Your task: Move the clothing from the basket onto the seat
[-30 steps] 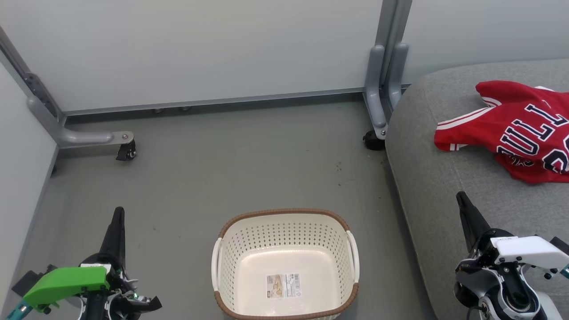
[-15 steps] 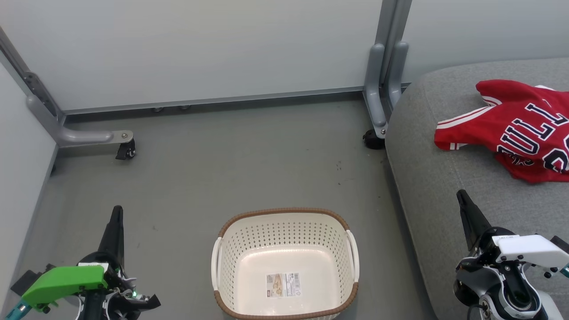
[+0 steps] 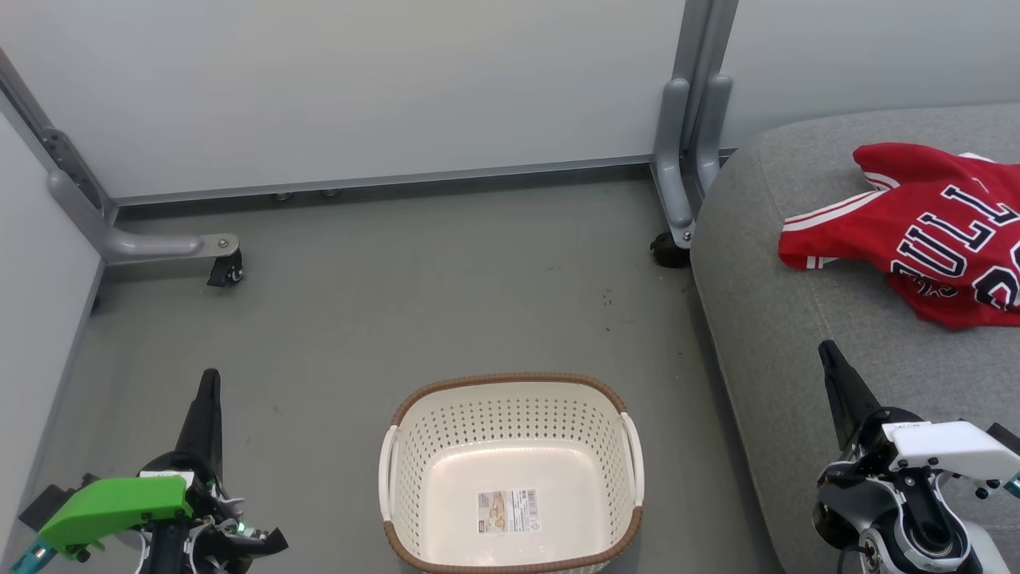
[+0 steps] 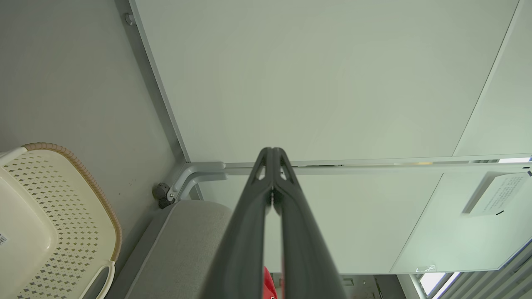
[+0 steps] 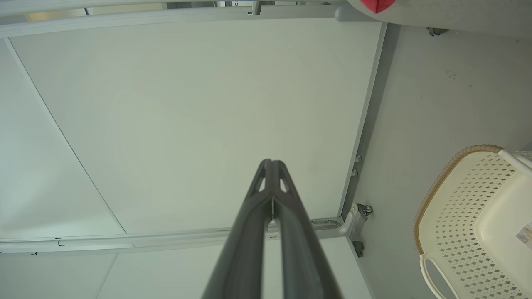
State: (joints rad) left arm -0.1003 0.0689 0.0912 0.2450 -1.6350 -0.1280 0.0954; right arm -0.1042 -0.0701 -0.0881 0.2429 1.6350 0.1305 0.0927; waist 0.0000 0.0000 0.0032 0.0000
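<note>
clothing (image 3: 916, 227): red, white stripes | basket (image 3: 510, 399): cream, brown rim | seat (image 3: 765, 319): grey

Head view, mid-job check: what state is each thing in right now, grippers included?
basket: upright on the floor, empty apart from the barcode sticker on its bottom.
red jersey: out of the basket, lying rumpled on the seat.
seat: bearing the jersey.
left gripper: shut, holding nothing.
right gripper: shut, holding nothing.
</note>
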